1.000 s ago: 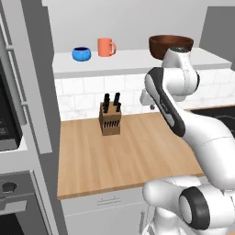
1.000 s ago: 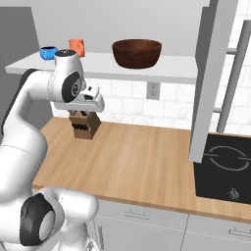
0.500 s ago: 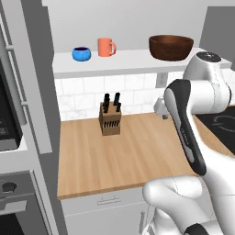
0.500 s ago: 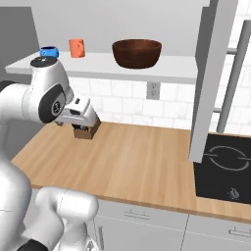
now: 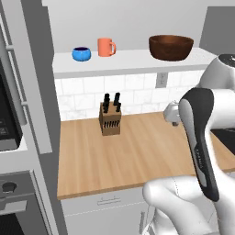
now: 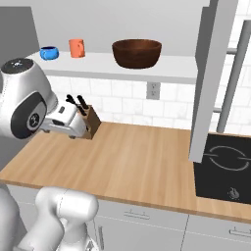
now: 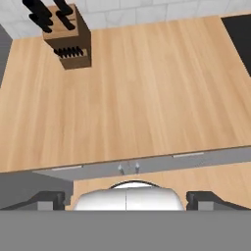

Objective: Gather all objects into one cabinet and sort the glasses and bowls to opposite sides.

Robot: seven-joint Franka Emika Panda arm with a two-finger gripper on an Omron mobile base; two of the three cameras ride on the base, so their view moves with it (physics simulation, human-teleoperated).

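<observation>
Cabinet shelf [image 5: 133, 60] already holds the large brown bowl [image 5: 170, 47] at one end, orange mug [image 5: 106, 47] and blue bowl [image 5: 81, 53] together at the other, so sorting isn't finished. Beige mug possibly elsewhere. Gripper [image 6: 73, 128] away from knife block [image 5: 110, 120], grip state unclear, can't tell.

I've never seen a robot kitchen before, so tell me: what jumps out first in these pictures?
The big white arm fills the foreground, bent over a bare wooden counter. Above it, a white shelf carries a large brown bowl to the right, with an orange mug and a small blue bowl far to the left. A knife block stands alone by the tiled wall.
</observation>
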